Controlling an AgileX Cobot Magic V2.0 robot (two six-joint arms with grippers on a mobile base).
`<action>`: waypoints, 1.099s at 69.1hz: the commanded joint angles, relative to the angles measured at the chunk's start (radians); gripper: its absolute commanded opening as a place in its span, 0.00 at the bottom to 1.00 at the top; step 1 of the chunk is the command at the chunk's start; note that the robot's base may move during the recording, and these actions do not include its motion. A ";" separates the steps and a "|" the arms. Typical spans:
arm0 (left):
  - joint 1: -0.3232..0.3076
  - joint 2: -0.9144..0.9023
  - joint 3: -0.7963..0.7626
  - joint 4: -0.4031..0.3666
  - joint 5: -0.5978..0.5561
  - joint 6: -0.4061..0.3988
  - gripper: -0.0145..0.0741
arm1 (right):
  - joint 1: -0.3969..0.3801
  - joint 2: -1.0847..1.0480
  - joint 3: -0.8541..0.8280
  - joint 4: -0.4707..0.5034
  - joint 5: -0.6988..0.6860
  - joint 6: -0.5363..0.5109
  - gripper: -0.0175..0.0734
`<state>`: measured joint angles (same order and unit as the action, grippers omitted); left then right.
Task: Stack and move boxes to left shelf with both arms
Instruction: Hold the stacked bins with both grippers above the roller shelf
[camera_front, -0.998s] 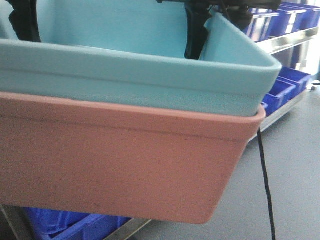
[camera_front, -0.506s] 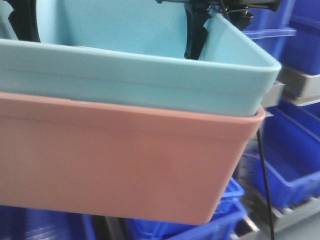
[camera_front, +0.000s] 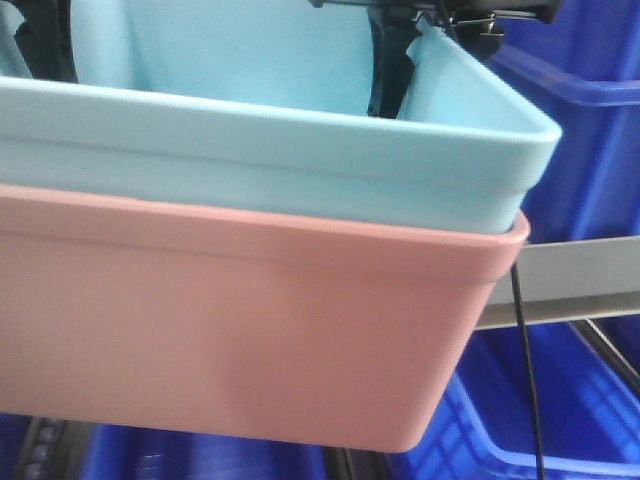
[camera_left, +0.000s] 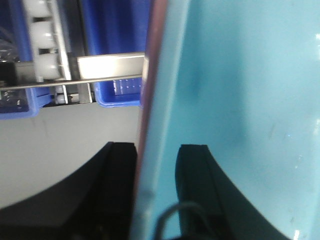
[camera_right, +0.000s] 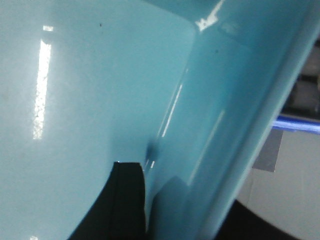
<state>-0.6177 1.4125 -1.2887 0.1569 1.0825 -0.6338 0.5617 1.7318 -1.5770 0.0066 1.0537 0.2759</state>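
Note:
The light-blue box (camera_front: 280, 170) sits nested in the salmon-pink box (camera_front: 250, 320), and the stack fills the front view, held up off any surface. My left gripper (camera_left: 157, 155) is shut on the stack's left wall, one black finger outside the pink rim (camera_left: 147, 100) and one inside the blue box (camera_left: 240, 100). My right gripper (camera_right: 190, 200) is shut on the right wall of the blue box (camera_right: 100, 90), with one finger inside and the other outside. The left shelf (camera_left: 110, 65) shows its steel front bar and white rollers (camera_left: 42, 35) just beyond the stack.
Large dark-blue crates (camera_front: 590, 130) stand close behind and below the stack (camera_front: 560, 420), with a steel rail (camera_front: 580, 280) between them. Another dark-blue crate (camera_left: 120, 95) sits under the shelf bar. A black cable (camera_front: 528, 380) hangs at the stack's right corner. Grey floor (camera_left: 65, 140) lies below.
The stack keeps its place in the front view while the background swings: open floor gave way to dark-blue crates and a steel rail, now much closer and larger.

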 joint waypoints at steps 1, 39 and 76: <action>-0.030 -0.063 -0.042 -0.126 -0.089 0.081 0.16 | -0.005 -0.039 -0.031 -0.033 -0.133 -0.002 0.25; -0.030 -0.063 -0.042 -0.126 -0.089 0.081 0.16 | -0.005 -0.039 -0.031 -0.033 -0.133 -0.002 0.25; -0.030 -0.063 -0.042 -0.126 -0.088 0.081 0.16 | -0.005 -0.039 -0.031 -0.033 -0.133 -0.002 0.25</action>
<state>-0.6177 1.4125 -1.2887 0.1569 1.0846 -0.6338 0.5617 1.7318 -1.5770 0.0066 1.0537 0.2759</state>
